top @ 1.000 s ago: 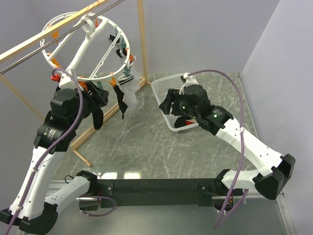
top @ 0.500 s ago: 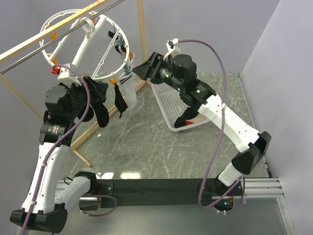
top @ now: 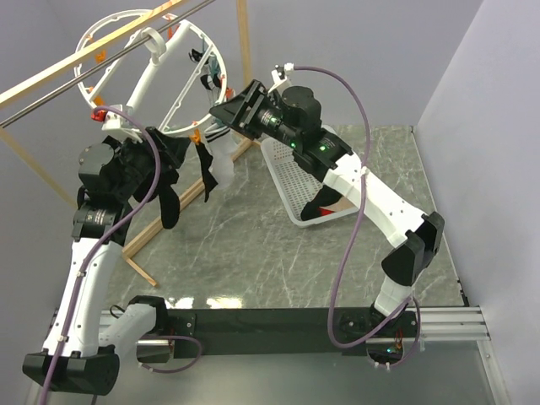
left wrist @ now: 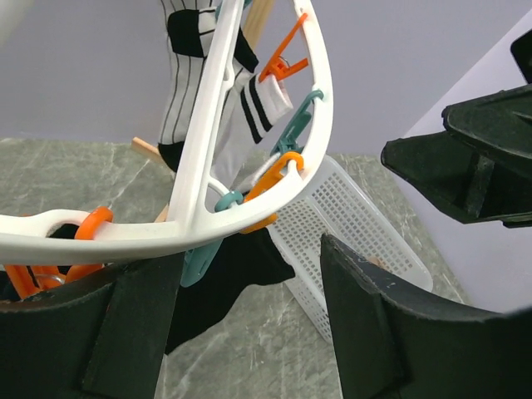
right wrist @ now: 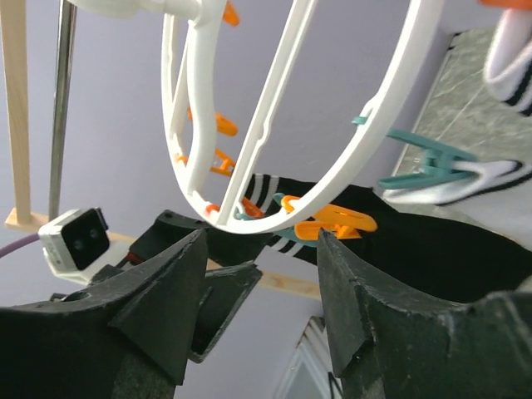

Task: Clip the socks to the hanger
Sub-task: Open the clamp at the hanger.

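The white ring hanger [top: 181,80] hangs from a metal rod at the upper left, with orange and teal clips round it. A black sock [top: 205,173] and a white striped sock [top: 224,162] hang clipped at its lower rim. Another black sock [top: 169,202] hangs just under my left gripper [top: 164,153]; I cannot tell what holds it. My left gripper [left wrist: 253,249] is open, with the hanger rim [left wrist: 199,229] across its jaws. My right gripper [top: 226,111] is open at the ring's right side; an orange clip [right wrist: 332,223] sits by its fingertips [right wrist: 262,235]. A black sock [top: 325,201] lies in the basket.
A white mesh basket [top: 283,164] stands on the marble table right of the hanger. A wooden frame [top: 245,67] and the metal rod [top: 51,105] carry the hanger. Grey walls close the back and right.
My right arm rose from the basket to the hanger's right rim. My left gripper shifted slightly up at the lower rim, and the ring tilted a little.
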